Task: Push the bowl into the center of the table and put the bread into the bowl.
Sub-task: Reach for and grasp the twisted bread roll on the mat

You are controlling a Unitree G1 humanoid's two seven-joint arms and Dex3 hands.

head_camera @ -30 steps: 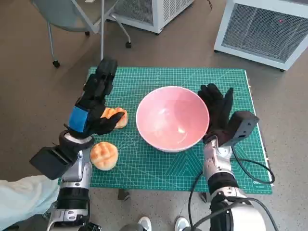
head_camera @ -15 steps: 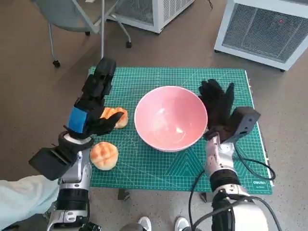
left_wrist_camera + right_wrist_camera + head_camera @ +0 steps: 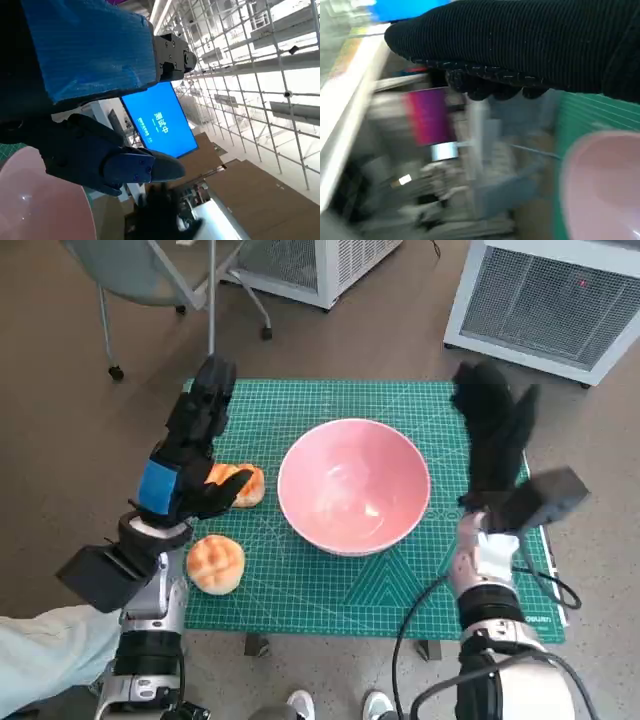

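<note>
The pink bowl [image 3: 353,485] stands empty near the middle of the green cutting mat [image 3: 300,580]; its rim also shows in the left wrist view [image 3: 35,200] and the right wrist view [image 3: 600,185]. Two bread rolls lie left of it: one [image 3: 243,483] partly under my left hand [image 3: 190,455], the other [image 3: 216,562] nearer the front edge. My left hand hovers above the mat with fingers stretched out, holding nothing. My right hand [image 3: 495,430] is raised to the right of the bowl, fingers spread, clear of the rim. The right wrist view is blurred.
A wheeled chair [image 3: 150,280] stands beyond the table's far left corner. Two white grilled units [image 3: 560,300] [image 3: 320,265] sit on the floor behind the table. A cable [image 3: 530,585] loops over the mat's right front corner.
My right hand has lifted off the bowl's right side and swung up and to the right. The bowl slid slightly left. My left hand stayed over the far roll.
</note>
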